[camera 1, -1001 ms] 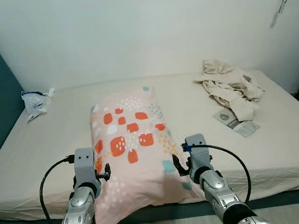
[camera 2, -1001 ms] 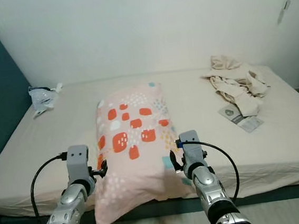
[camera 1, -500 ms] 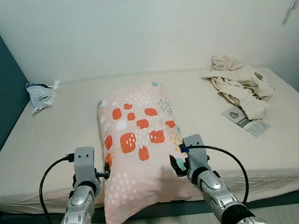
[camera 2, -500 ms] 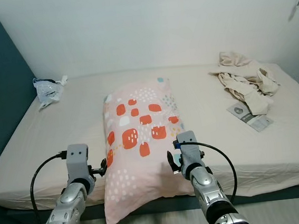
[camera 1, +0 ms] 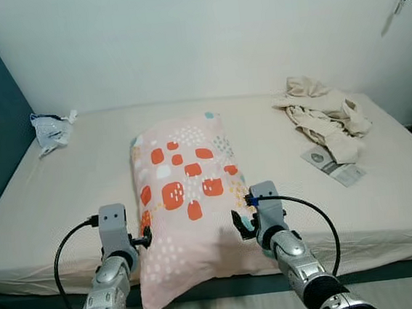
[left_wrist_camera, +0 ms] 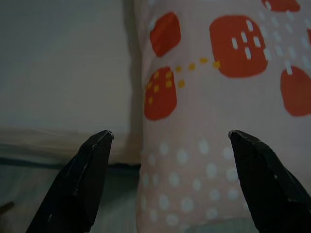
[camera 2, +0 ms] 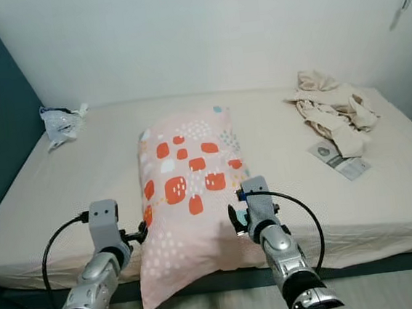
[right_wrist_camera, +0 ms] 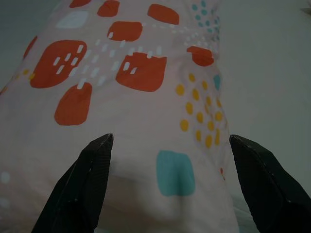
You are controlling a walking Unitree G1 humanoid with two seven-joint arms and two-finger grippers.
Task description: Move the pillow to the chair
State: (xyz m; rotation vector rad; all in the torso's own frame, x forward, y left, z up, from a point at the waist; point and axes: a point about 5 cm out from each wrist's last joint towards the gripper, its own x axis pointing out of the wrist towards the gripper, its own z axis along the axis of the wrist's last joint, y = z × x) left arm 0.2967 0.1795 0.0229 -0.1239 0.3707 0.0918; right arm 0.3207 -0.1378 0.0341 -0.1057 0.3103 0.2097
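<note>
Left gripper (left_wrist_camera: 170, 141): we see its fingers spread wide at the pillow's left edge, holding nothing.
Right gripper (right_wrist_camera: 170, 141): ours gapes just as wide over the pillow's right side, empty.
Bed (camera 1: 63, 183): beige sheet.
Pillow (camera 1: 188, 200): lengthwise on the bed, its near end overhanging the front edge between our grippers.
Clothes (camera 1: 322, 114): heaped at the far right.

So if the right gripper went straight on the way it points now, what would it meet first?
Most likely the pillow: the open right gripper has the near end right ahead between its fingertips.
</note>
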